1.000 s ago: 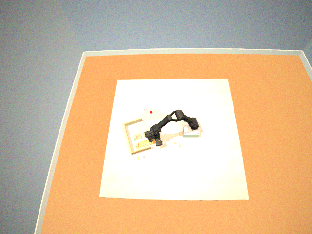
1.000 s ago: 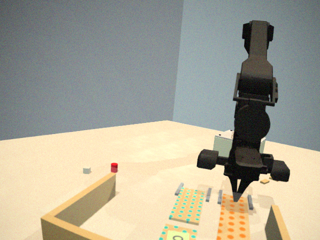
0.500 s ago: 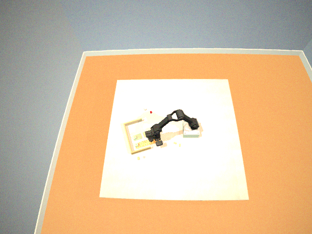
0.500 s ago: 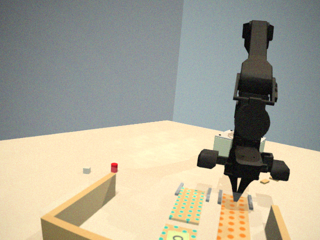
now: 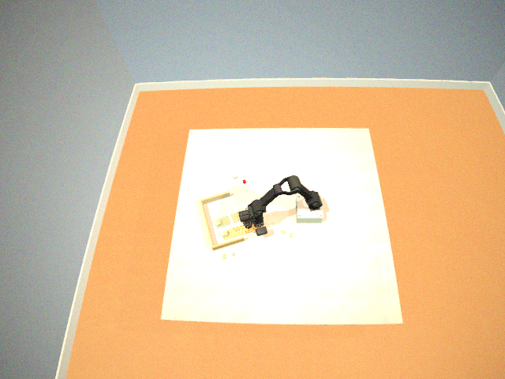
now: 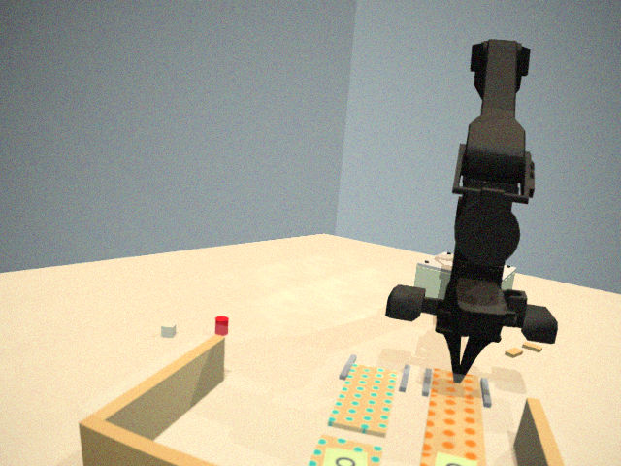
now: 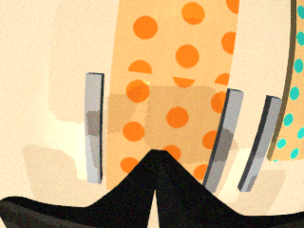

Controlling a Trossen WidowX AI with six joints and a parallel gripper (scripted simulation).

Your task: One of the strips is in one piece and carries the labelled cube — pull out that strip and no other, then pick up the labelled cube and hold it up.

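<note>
Dragging the orange-dotted strip toward my base, gripper pointing down, tips together, nothing between them. Tips overlap the strip's near end in my wrist view; they touch it. Dotted pattern on that strip has a crosswise break in the wrist view (half dots along a line), though the exterior shows no open gap. One gray rail runs along one side of that end, a second gray rail along the other. Teal-dotted strip is in two pieces: near piece lies apart from far piece, bare surface between. Far piece carries a block with a pale green marked top; another pale green marked top sits on the orange-dotted strip's far part. Both cut off by the exterior frame edge, marks only partly readable, so can't tell which is the labelled cube. Both are inside the wooden wall, down at strip level, neither lifted. Red cylinder and small pale cube stand outside the wall, near each other.
</note>
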